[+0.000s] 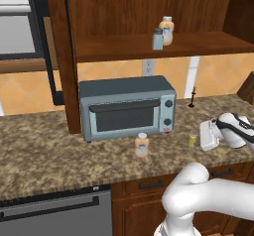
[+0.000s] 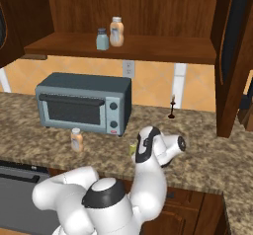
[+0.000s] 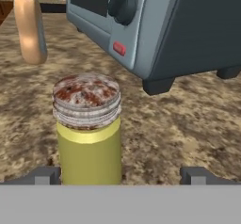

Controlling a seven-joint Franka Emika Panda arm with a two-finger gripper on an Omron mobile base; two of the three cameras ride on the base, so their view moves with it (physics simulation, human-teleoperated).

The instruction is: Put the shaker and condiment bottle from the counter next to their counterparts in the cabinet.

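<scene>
A speckled granite desk [image 1: 44, 146] runs under a dark wood cabinet [image 1: 149, 12], with a grey-blue toaster oven [image 1: 126, 108] parked on the stone and tan tile behind it. Up on the shelf [image 1: 198, 44] the blue-grey shaker [image 1: 158, 39] and a peach bottle [image 1: 167, 30] stand touching or nearly so. Down on the desk, the other bottle [image 1: 142, 145] sits just in front of the oven, and the yellow-green shaker [image 1: 192, 140] stands upright at about three o'clock from it, off the oven's front corner. The claw [image 3: 123, 175] is low and level with the shaker, its two tips spread apart, one on each side of the yellow body; from the hand view they do not look to be touching it yet, and the shaker sits nearer the left tip than the right. To do this grasp well, I would shift the hand a little so the shaker is centred, ease forward until the body lies well between the fingers [image 3: 44, 175], then close below the ridged cap on the plain wall. The oven's foot and corner stand close at one o'clock, so the lift should go straight up before any swing toward the shelf, keeping the shaker upright.
</scene>
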